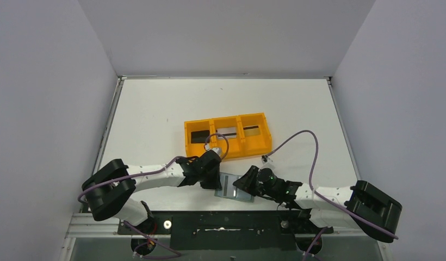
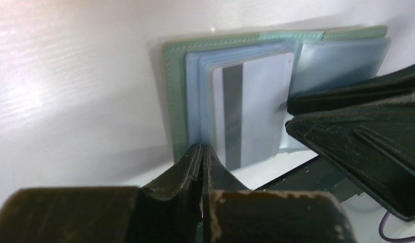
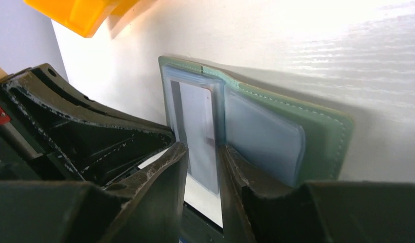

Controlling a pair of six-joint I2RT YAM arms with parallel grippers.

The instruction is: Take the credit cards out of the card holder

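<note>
From the overhead camera I see the card holder [image 1: 226, 191] lying open on the white table [image 1: 155, 109], close to the near edge, at 6 o'clock from the orange three-compartment tray [image 1: 227, 152]. My two arms meet over it: the left comes in from its 9 o'clock side, the right from its 3 o'clock side.

The left gripper [image 2: 201, 158] is closed tight. Its fingertips meet on the near edge of the holder's pale blue plastic sleeves, so as far as I can see it has the holder pinched there. The grey-green cover runs along the sleeves' 9 and 12 o'clock sides in that wrist view.

The right gripper [image 3: 203, 157] has its jaws a little apart — one finger on each side of the near edge of the silvery grey card [image 3: 195, 121]. I see a gap beside the card, so I don't read this as a clamp. The card, with its dark magnetic stripe, sits in the sleeve on the left half of the open holder, and part of it pokes out toward the fingers.

In the tray, the left bay holds a black card [image 1: 199, 136]. The other two bays each hold something flat — too small for me to name.
</note>
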